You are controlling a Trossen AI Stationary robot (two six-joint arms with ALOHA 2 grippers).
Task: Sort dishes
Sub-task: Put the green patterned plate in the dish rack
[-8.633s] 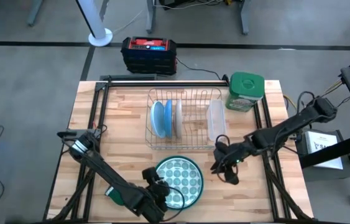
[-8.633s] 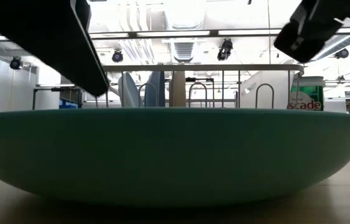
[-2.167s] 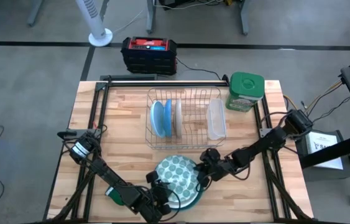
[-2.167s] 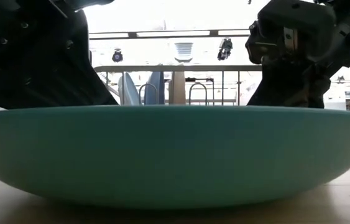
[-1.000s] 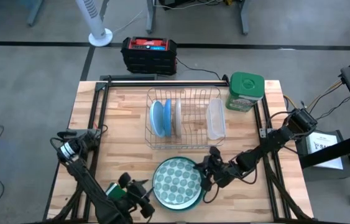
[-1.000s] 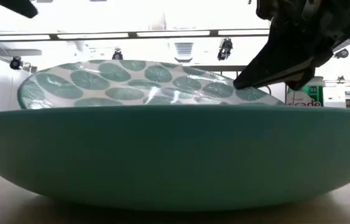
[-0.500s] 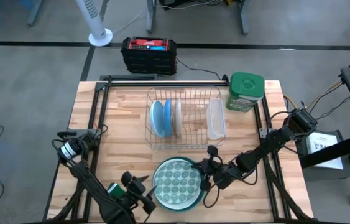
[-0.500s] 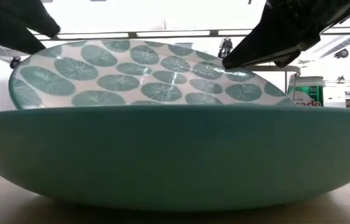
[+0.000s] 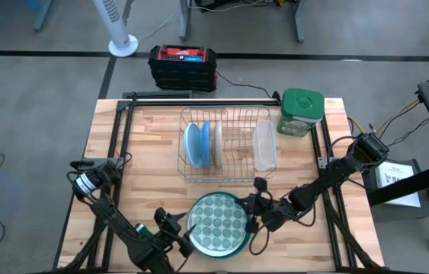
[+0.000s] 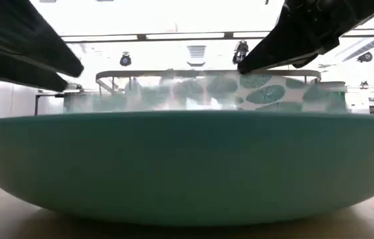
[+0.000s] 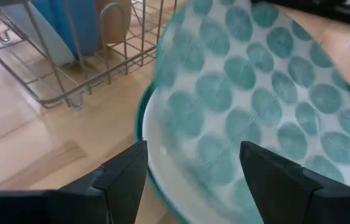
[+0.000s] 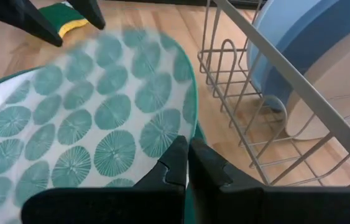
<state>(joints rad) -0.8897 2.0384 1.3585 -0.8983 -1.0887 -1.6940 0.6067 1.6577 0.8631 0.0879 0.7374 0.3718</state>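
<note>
Two teal-rimmed plates (image 9: 218, 225) stacked: rigid, glazed, slippery, breakable. Right gripper (image 12: 187, 163) pinches top plate's rim; left gripper (image 11: 190, 171) gapes wide. Rim grips only.

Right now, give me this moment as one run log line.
right gripper: shut on patterned plate rim, lifting it off teal plate | left gripper: open, beside plate | rack: blue and white plates standing
</note>
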